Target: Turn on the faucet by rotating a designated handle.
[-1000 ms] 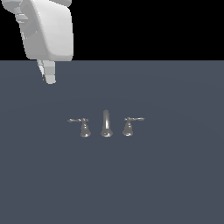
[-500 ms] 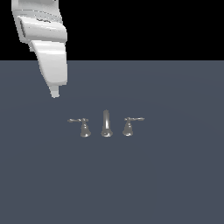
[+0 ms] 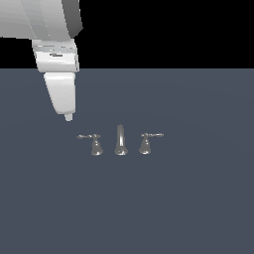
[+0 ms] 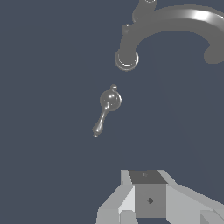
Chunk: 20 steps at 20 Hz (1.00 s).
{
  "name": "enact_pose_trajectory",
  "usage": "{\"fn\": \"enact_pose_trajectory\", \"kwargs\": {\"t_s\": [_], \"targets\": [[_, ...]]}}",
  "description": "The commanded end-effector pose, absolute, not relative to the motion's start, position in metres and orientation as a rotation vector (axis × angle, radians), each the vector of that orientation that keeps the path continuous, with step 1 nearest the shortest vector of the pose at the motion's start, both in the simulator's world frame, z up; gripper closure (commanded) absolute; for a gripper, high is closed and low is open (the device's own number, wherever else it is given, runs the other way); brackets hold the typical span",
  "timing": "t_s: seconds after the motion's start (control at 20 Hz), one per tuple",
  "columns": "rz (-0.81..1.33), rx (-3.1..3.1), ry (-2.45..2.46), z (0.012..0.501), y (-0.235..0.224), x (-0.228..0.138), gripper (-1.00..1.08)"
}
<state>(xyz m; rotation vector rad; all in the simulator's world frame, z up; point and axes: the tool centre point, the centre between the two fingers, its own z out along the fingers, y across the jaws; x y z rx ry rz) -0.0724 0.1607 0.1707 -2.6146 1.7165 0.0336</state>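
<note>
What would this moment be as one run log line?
phase: approach | end effector: above-left of handle, no contact | faucet: untouched | grip: unclear

Two handles (image 3: pixel 95 144) (image 3: pixel 146 143), one spout (image 3: pixel 120 141).

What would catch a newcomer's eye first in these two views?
The big white arm coming down from the exterior view's upper left, its pincer hanging just above the left lever. Next, the small chrome faucet mid-surface: an upright spout between two handles. The wrist view shows the handle from above.
</note>
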Motion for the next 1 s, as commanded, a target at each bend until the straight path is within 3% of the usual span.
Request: {"fn": "enact_pose_trajectory", "kwargs": {"t_s": [0.0,0.95], "targets": [[0.029,-2.579,1.772,0.16,0.161,-0.063,1.08],[-0.001,-2.289,2.153,0.083,0.15,0.008,1.08]]}}
